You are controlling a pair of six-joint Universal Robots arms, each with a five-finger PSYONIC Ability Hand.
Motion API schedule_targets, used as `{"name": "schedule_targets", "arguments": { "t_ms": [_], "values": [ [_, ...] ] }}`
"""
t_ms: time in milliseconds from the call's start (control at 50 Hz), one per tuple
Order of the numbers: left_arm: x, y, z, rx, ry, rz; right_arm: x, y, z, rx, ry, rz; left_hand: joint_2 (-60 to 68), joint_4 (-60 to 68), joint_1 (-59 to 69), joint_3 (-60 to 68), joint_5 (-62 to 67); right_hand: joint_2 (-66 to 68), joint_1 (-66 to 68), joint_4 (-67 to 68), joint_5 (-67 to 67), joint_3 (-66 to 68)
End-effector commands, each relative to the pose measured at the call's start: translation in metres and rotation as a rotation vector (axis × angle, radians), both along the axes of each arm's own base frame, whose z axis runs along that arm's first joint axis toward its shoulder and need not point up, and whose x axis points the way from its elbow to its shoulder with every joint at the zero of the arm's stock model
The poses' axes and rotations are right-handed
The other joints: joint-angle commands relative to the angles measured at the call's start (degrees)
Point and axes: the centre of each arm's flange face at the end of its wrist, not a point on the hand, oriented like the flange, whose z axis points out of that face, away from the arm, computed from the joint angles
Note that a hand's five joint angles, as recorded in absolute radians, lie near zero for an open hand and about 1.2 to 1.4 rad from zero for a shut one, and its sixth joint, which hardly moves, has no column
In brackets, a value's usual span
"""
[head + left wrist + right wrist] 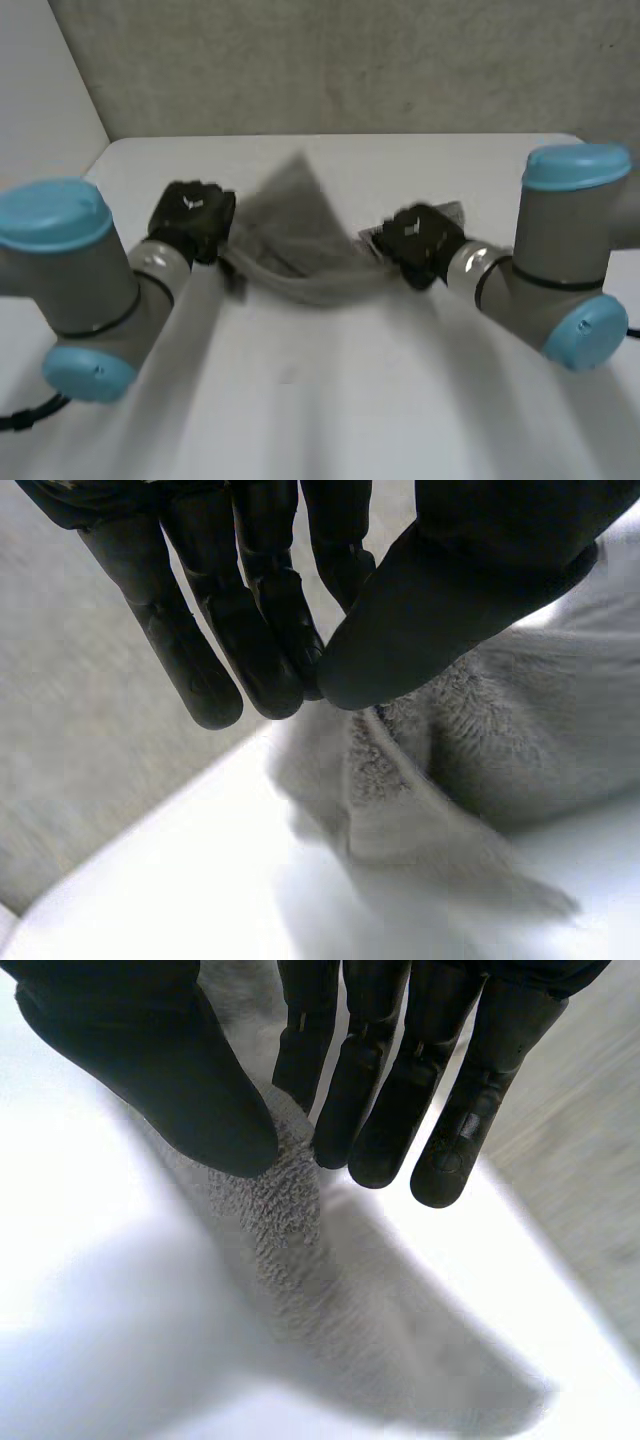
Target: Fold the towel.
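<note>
Towel (300, 235) hangs between the left hand (192, 222) and right hand (420, 240), fingers (265, 660) pinching each end. The pinch looks small, so one end could slip out.

A white table (300, 400) stands before a grey wall (350, 60), carrying one crumpled grey towel (300, 235), its near edge raised, its pointed far corner toward the table's back edge.
</note>
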Motion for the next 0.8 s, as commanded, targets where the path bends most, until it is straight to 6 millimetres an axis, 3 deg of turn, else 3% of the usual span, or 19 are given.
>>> {"name": "schedule_targets", "arguments": {
  "t_ms": [20,60,100,260,420,500,620,660,800],
  "values": [
    [0.006,0.022,0.009,-0.018,-0.037,-0.017,-0.014,0.022,-0.003,0.137,0.074,-0.004,10.26,10.22,11.01,10.29,10.26,9.92,23.02,9.18,11.54,9.69],
    [0.009,0.031,0.019,-0.038,-0.029,-0.020,-0.019,0.027,0.010,0.144,0.072,-0.009,10.26,10.22,11.01,10.29,10.26,-12.51,0.59,-13.25,-10.89,-12.74],
    [0.009,0.035,0.025,-0.050,-0.023,-0.024,-0.022,0.027,0.015,0.137,0.062,-0.021,10.26,10.22,11.01,10.29,10.26,-19.45,-6.35,-20.19,-17.83,-19.68],
    [0.007,0.055,0.059,-0.139,0.021,-0.054,-0.041,0.009,0.049,0.071,-0.057,-0.110,10.26,10.22,11.01,10.29,10.26,-26.23,-13.13,-26.97,-24.61,-26.46],
    [0.012,0.070,0.078,-0.173,0.039,-0.065,-0.041,-0.012,0.070,-0.095,-0.108,0.002,10.26,10.22,11.01,10.29,10.26,-28.10,-15.00,-28.84,-26.48,-28.33],
    [0.013,0.074,0.074,-0.162,0.032,-0.069,-0.033,-0.015,0.067,-0.158,-0.088,0.103,10.26,10.22,11.01,10.29,10.26,-27.42,-14.32,-28.17,-25.81,-27.65],
    [0.013,0.085,0.062,-0.125,0.012,-0.087,-0.021,-0.027,0.037,-0.224,0.008,0.242,10.26,10.22,11.01,10.29,10.26,-27.09,-13.99,-27.83,-25.47,-27.32],
    [0.013,0.088,0.058,-0.115,0.006,-0.093,-0.018,-0.034,0.019,-0.241,0.053,0.274,10.26,10.22,11.01,10.29,10.26,-27.09,-13.99,-27.83,-25.47,-27.32],
    [0.014,0.091,0.060,-0.121,0.009,-0.093,-0.003,-0.043,-0.010,-0.282,0.115,0.338,10.26,10.22,11.01,10.29,10.26,-27.09,-13.99,-27.83,-25.47,-27.32]
  ]
}}
